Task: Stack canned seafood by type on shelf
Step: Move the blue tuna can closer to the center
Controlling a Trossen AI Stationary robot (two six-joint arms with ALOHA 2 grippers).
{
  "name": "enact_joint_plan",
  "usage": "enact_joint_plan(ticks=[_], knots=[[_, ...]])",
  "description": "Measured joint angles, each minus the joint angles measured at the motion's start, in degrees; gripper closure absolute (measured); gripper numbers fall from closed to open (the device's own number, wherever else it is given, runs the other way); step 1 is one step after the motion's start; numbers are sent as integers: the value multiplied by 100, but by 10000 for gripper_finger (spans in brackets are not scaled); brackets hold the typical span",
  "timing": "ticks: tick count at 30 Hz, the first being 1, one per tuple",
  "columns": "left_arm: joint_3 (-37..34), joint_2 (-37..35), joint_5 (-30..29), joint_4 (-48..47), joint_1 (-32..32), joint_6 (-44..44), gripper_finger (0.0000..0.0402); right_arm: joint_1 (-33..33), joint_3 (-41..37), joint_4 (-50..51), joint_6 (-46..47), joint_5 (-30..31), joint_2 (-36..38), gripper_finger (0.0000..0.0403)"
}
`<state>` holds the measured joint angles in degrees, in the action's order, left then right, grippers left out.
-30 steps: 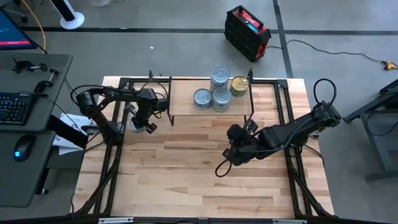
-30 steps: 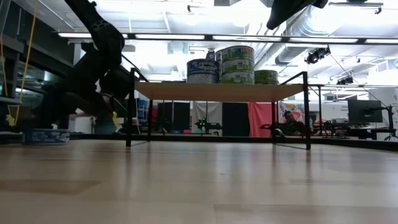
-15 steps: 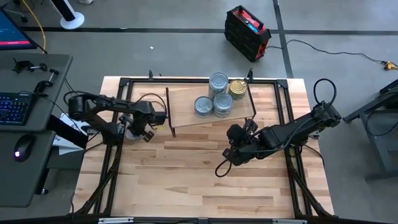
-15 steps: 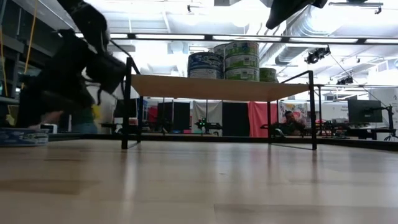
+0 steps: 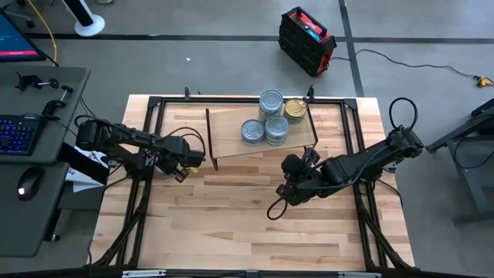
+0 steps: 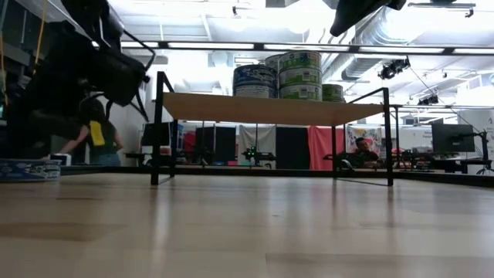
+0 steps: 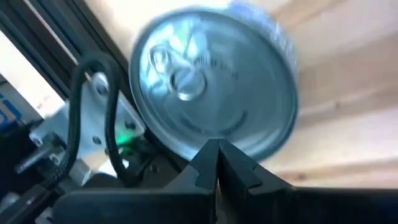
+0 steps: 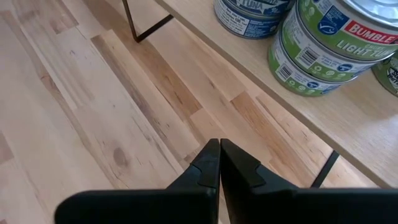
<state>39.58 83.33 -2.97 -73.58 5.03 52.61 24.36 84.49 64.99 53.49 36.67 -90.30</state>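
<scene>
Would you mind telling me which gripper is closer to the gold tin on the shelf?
The right gripper: it hangs shut over the table just in front of the shelf, below the gold tin. The left gripper is off the shelf's far left end.

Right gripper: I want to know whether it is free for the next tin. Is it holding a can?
No. The right gripper is shut on nothing, hovering over the bare table beside the shelf.

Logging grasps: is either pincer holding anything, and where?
Nothing held. Left pincer shut, empty, near a tin; right pincer shut over the table.
</scene>
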Motion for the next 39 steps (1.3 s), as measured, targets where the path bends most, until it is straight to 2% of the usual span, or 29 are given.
enact_joint_plan(ticks=[6, 18, 23, 29, 33, 39], knots=[[1, -142, -676, 328, -449, 798, 401, -37, 0, -2, -71, 0, 0, 403], [64, -396, -2155, 335, -1068, 3320, 401, -114, 0, -17, -106, -12, 0, 403], [123, -396, -2244, 328, -1131, 4829, 401, -114, 0, -17, -105, -25, 0, 403], [123, -395, -2441, 154, -1819, 6825, 401, -114, 0, -20, -105, -103, 0, 403], [121, -378, -2767, 63, -2129, 7404, 401, -114, 0, -17, -107, -111, 0, 403], [131, -75, -3012, -20, -2063, 7784, 401, -114, 0, -17, -107, -114, 0, 403]])
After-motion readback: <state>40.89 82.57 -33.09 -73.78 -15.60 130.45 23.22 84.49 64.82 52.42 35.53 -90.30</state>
